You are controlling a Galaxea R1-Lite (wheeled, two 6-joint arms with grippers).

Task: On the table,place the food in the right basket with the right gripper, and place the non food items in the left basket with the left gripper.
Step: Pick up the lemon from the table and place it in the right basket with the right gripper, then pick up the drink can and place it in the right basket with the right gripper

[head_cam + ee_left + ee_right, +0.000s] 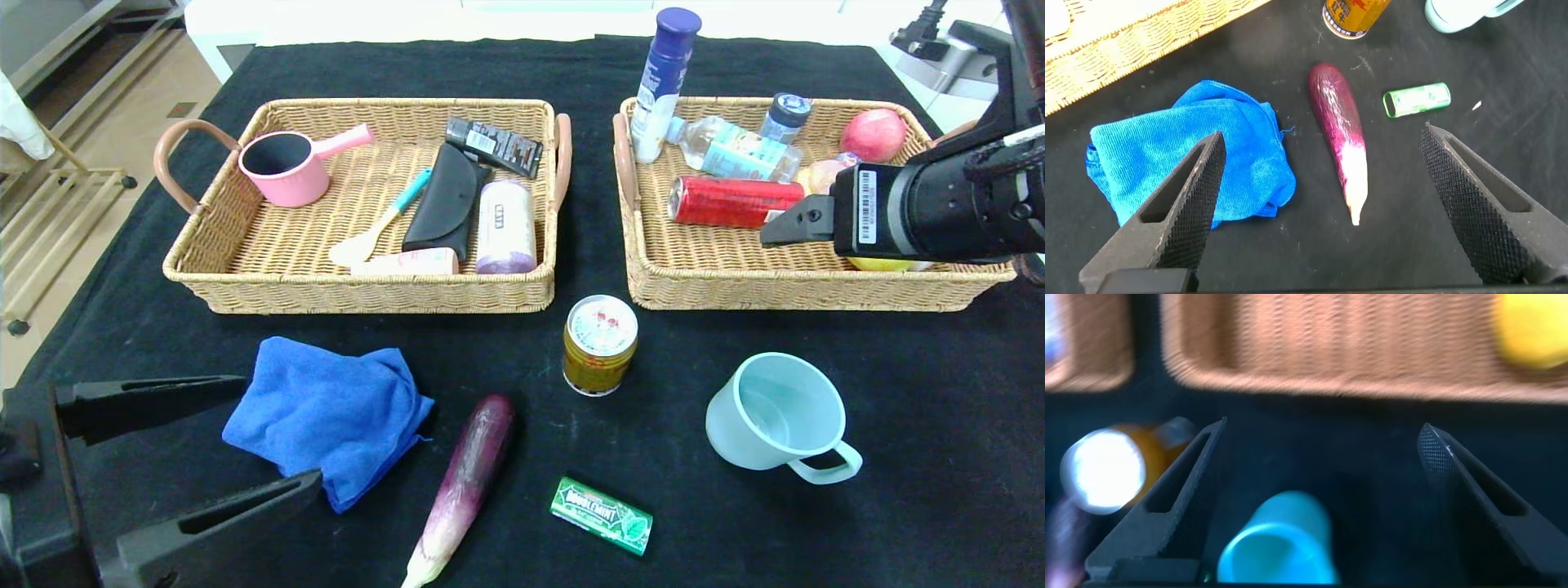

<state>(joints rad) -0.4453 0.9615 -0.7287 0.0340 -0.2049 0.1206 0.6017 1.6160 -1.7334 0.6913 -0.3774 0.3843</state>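
On the black table lie a blue cloth [326, 416], a purple eggplant [469, 474], a yellow can [600, 343], a green gum pack [602, 515] and a light blue cup [775, 412]. My left gripper [282, 429] is open at the near left, low over the cloth's near side. In the left wrist view the left gripper [1323, 135] spans the cloth [1184, 163] and the eggplant [1339, 122]. My right gripper [784, 229] is open and empty over the near part of the right basket [816, 290]. In the right wrist view the right gripper [1323, 429] looks towards the cup [1278, 547] and the can [1106, 469].
The left basket [359, 294] holds a pink pot [286, 167], a spoon, a black case, a black tube and a purple roll. The right basket holds a blue-capped bottle [665, 82], a water bottle, a red can [735, 202], an apple [872, 135] and a yellow fruit [1531, 331].
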